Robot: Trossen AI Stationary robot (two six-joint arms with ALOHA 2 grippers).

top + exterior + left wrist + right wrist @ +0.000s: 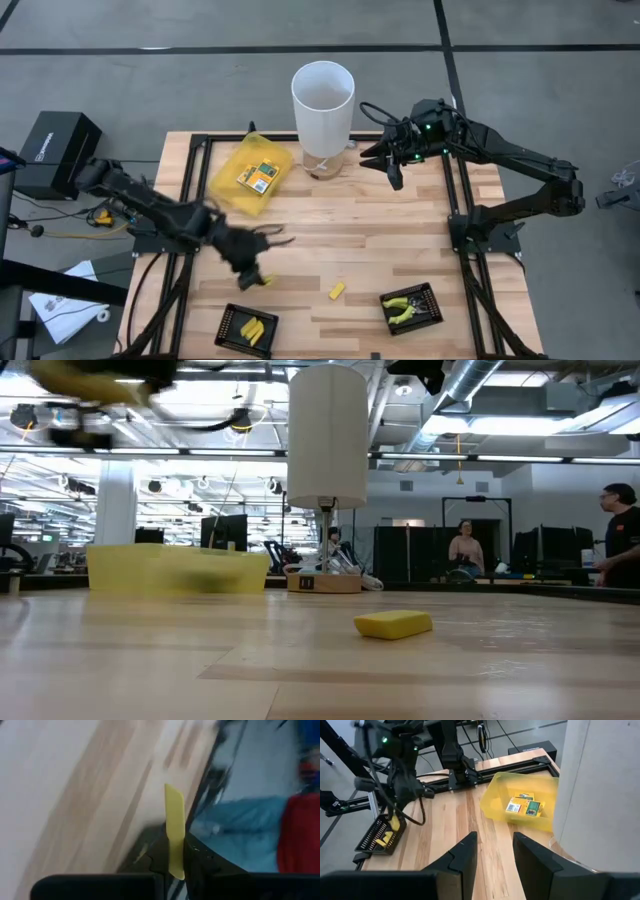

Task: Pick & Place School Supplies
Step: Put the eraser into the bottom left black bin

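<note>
Here the left gripper hangs over the front left of the bench, its jaws clamped on a short yellow piece. In the left wrist view that piece stands up edgewise between the jaws, pinched by its lower end, which leaves most of its length free to be lowered into something. Judging by position, the target is the left tray just in front of the gripper, which already holds a few yellow pieces of the same kind; the arm looks to be in transit, since it is blurred in the high view.

A second yellow piece lies loose on the bare wood between the two trays, so it likely waits its turn. The low view shows it flat on the bench, clear of everything else. The right tray carries small yellow-green pliers, which suggests sorting by kind: oblong pieces left, tools right.

The right gripper waits at the back of the bench beside the tall white cylinder, jaws apart and empty. Its wrist camera looks across at the yellow bin with labelled packets inside, so those may be its next job. Parked there, it keeps clear of the left arm's path.
</note>
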